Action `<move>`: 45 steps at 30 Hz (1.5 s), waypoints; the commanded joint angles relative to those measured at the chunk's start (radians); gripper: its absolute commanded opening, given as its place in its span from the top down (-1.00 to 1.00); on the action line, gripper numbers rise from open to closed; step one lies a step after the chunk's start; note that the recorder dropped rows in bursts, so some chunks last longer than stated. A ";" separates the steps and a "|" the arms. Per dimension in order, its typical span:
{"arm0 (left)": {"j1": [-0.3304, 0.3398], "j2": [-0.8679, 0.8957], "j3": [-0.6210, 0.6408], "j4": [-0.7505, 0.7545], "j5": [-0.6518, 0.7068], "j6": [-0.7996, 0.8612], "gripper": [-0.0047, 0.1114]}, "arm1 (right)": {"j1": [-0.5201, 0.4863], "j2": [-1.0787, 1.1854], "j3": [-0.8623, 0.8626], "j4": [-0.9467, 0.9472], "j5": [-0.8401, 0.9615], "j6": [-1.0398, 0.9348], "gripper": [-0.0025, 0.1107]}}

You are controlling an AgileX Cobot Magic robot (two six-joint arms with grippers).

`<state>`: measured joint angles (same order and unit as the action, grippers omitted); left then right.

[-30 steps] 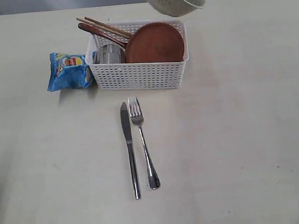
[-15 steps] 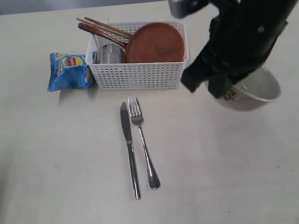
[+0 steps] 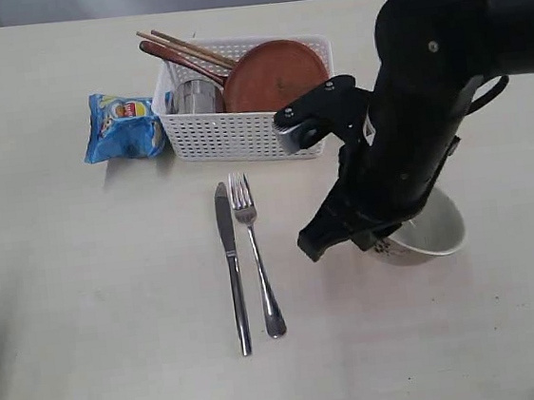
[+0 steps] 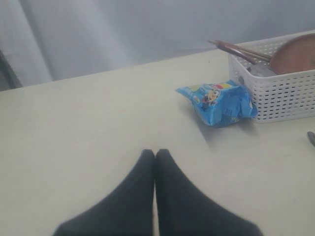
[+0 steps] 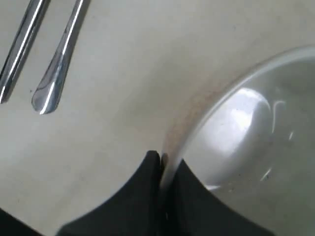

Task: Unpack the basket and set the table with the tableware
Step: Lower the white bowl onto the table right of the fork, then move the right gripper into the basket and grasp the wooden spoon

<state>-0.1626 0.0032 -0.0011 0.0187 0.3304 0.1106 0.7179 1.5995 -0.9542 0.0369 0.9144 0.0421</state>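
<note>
My right tool [image 5: 166, 162] clamps the rim of the pale speckled ceramic bowl [image 5: 246, 142] low at the cream counter [image 3: 115, 302], beside the steel fork [image 3: 257, 258], presumably for placing.

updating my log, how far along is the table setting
Done: the steel knife and steel fork lie side by side on the pale cream table. In hand: the right end effector pinches the rim of the pale speckled bowl. Left: round brown plate, steel cup, wooden chopsticks and red-brown spoon sit in the white perforated plastic basket.
</note>
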 commanded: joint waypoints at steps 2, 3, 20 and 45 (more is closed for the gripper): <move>-0.006 -0.003 0.001 0.003 -0.007 -0.005 0.92 | 0.018 0.002 0.004 -0.016 -0.070 0.076 0.96; -0.006 -0.003 0.001 0.003 -0.007 -0.005 0.92 | 0.038 0.002 0.005 -0.016 -0.072 0.071 0.96; -0.006 -0.003 0.001 0.003 -0.007 -0.004 0.92 | 0.113 0.147 0.002 -0.037 -0.173 0.085 0.75; -0.006 -0.003 0.001 0.003 -0.007 -0.004 0.92 | 0.052 0.513 -0.925 -0.065 -0.169 0.006 -0.01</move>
<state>-0.1626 0.0032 -0.0011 0.0187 0.3304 0.1105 0.7790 2.0027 -1.7567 -0.0246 0.7147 0.1025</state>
